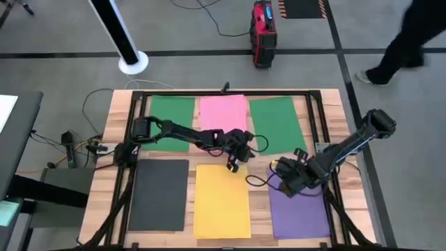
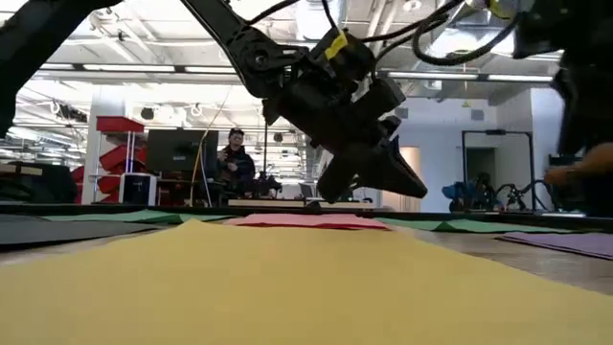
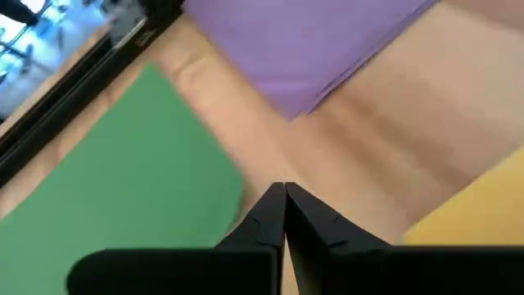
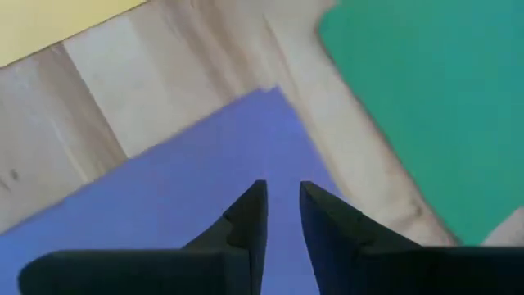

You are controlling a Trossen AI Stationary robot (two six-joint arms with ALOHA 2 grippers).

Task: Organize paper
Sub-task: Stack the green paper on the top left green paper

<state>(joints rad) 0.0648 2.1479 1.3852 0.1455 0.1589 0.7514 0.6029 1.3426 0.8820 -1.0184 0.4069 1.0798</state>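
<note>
The pale wooden surface (image 1: 117,132) stands on a grey floor crossed by dark tape lines, with a red case (image 1: 263,31) and a white round pole base (image 1: 132,63) beyond its far edge. A person (image 1: 408,38) in dark clothes walks past the far right corner. In the low view another person (image 2: 233,158) sits beyond the far edge beside a dark monitor (image 2: 175,151), in a wide hall with bright ceiling lights.

Six sheets lie flat in two rows. Along the far edge are a green sheet (image 1: 171,113), a pink sheet (image 1: 224,113) and a second green sheet (image 1: 274,123). Along the near edge are a dark grey sheet (image 1: 159,194), a yellow sheet (image 1: 222,201) and a purple sheet (image 1: 300,209).

The left end effector (image 1: 233,164) hangs at the middle of the surface, just above the far edge of the yellow sheet, between it and the pink one. Its fingers (image 3: 270,217) are clenched together on nothing. It seems to float clear of the paper, though the low view is dim there.

The right end effector (image 1: 284,170) sits over the purple sheet's far left corner, near the second green sheet, its fingers (image 4: 246,221) a narrow gap apart and empty.
</note>
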